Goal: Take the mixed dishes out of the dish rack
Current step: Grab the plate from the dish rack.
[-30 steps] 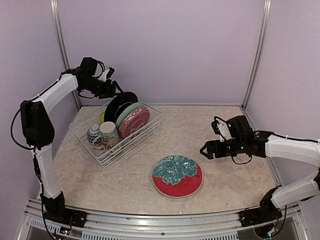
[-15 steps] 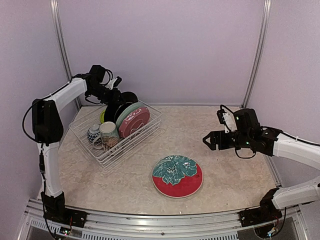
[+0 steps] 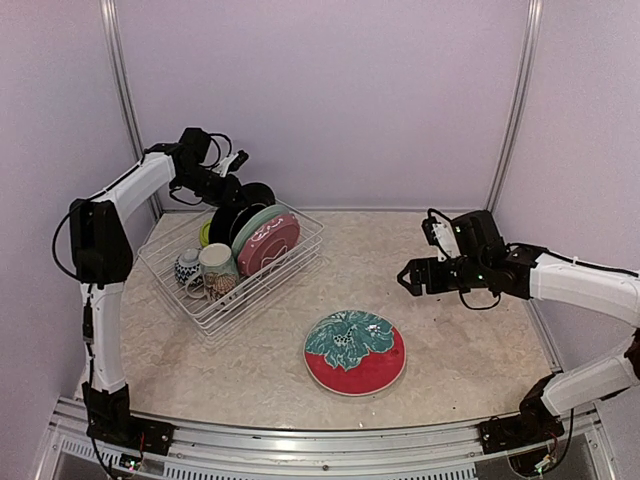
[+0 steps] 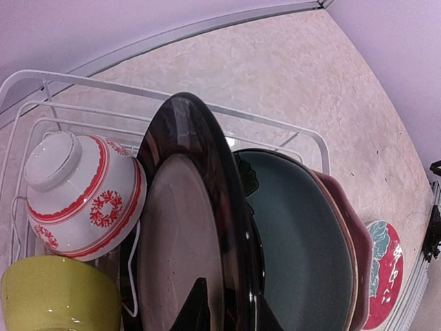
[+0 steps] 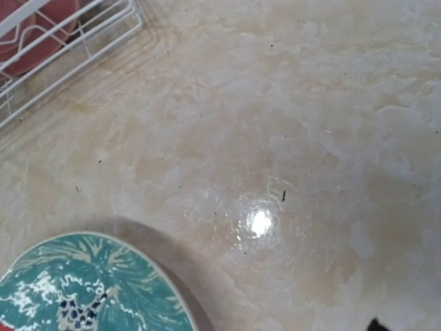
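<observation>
Nearest the arm bases, the red floral plate [image 3: 355, 352] lies flat and face up on the worktop [image 3: 460, 370], well apart from the dish rack [image 3: 270, 285] and free of both arms. To its right and a little farther back, the right gripper [image 3: 404, 282] hovers above bare worktop, its fingers spread wide with nothing between them. Its wrist view shows only the marbled surface, the plate's teal edge and one corner of the rack.

The rack, a white wire basket, stands at the left, set at an angle to the worktop's near edge. At its near end a cream patterned mug [image 3: 217, 268] stands just beside a blue-and-white bowl [image 3: 187, 266]. Behind these, three plates stand on edge in a close row: a pink plate [image 3: 271, 243] in front, a grey-green plate [image 3: 247, 225] in the middle and a black-rimmed plate [image 3: 255, 198] at the back. A lime bowl [image 3: 204, 232] sits to the left of the plates. In the left wrist view a red-and-white bowl [image 4: 81, 193] rests foot-up just beside the black-rimmed plate, on the side away from the other plates, with the lime bowl next to it.

Farthest off, the left gripper [image 3: 238, 188] reaches down over the rear of the rack. Its fingers [image 4: 195, 309] are clenched on the upper rim of the black-rimmed plate, one on each face. The plate sits in the rack.
</observation>
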Robot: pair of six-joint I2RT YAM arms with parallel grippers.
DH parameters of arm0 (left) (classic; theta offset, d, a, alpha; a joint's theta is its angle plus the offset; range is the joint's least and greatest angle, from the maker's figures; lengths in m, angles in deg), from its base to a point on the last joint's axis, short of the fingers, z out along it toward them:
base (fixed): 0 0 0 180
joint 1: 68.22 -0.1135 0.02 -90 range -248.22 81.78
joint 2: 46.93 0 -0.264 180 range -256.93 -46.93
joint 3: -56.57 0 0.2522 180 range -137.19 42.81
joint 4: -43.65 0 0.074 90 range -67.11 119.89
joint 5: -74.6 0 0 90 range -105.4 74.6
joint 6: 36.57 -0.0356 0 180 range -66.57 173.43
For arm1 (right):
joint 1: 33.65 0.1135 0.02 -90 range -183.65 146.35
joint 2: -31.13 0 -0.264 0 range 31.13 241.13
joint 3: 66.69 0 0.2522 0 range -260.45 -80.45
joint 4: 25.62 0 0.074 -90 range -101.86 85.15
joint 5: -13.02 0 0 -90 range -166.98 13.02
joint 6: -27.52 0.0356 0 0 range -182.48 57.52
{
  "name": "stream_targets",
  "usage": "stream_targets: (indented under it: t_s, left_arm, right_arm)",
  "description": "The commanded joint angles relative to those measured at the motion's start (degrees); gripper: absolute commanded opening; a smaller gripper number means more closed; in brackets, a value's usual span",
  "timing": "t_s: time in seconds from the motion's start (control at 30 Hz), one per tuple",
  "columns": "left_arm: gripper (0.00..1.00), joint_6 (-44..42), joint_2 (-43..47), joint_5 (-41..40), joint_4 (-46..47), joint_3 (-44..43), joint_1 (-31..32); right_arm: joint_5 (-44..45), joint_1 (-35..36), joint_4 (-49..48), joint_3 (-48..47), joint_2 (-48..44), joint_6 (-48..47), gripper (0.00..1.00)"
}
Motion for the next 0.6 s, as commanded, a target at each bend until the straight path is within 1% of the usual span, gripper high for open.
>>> stream_targets:
  t_s: [0.0, 0.13, 0.27, 0.4, 0.57]
  left_arm:
    - [0.08, 4.8, 1.4, 4.4, -5.6, -4.4, -0.2]
    - [0.03, 6.5, 2.1, 3.6, -6.4, -6.3, -0.9]
    - [0.0, 6.7, 2.6, 2.8, -7.9, -8.9, -1.1]
    - [0.0, 8.9, 3.8, 2.5, -9.1, -10.6, -0.7]
    - [0.0, 11.1, 5.3, -1.8, -10.4, -13.8, 0.3]
  right_arm:
    - [0.1, 0.5, 0.9, -1.8, 1.0, -0.6, 0.88]
    - [0.1, 0.5, 0.8, -2.4, 1.4, -0.8, 0.88]
    - [-0.7, 0.5, -0.4, -2.0, 1.6, -0.3, 0.88]
    - [-1.8, 0.6, -0.9, -2.2, 1.8, 0.0, 0.88]
    - [-1.5, 0.5, -1.4, -2.0, 2.1, 0.6, 0.88]
